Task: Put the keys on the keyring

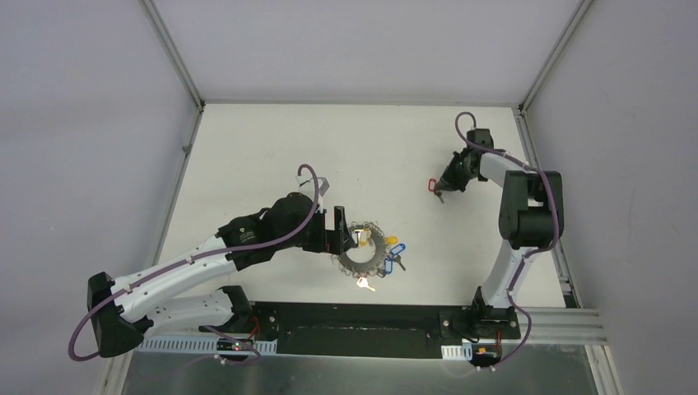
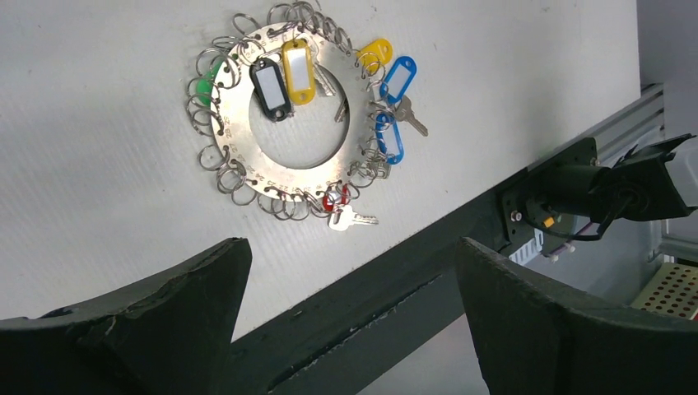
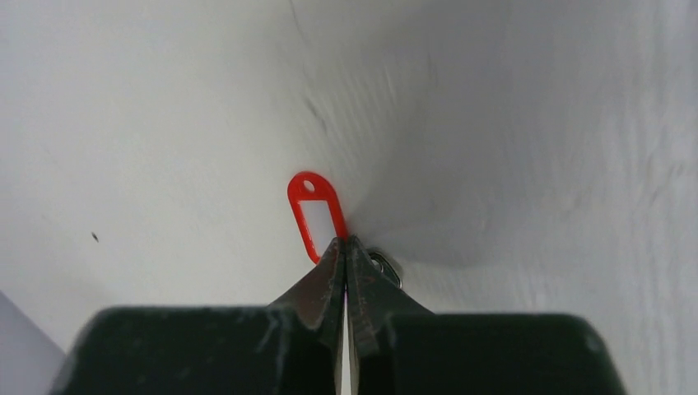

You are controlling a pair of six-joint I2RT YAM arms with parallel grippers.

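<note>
The keyring [image 2: 234, 160] lay flat on the white bench [image 1: 272, 156], close to the near edge and about midway between left and right, fringed all round with small silver split rings [image 2: 216, 156]. Several keys [image 2: 398, 80] were already hung on it: a black tag [image 2: 269, 89] and a yellow tag [image 2: 298, 72] lay across the central opening. A second yellow tag [image 2: 374, 56] and two blue tags lay off one side. A green tag [image 2: 202, 82] showed at the opposite edge, and a silver key [image 2: 352, 219] with a small red tag lay on the side nearest the bench edge. The left gripper [image 2: 350, 247] hung beside the keyring with its jaws spread wide, holding nothing. Well apart, toward the far right of the bench, lay a red-tagged key [image 3: 315, 214], its oval tag flat on the surface. The right gripper [image 3: 346, 247] was down at this key with its fingers pressed together, the tips meeting at the near end of the red tag. A glint of silver metal showed just beside them. Whether the tag's edge was actually caught between the tips could not be determined.
</note>
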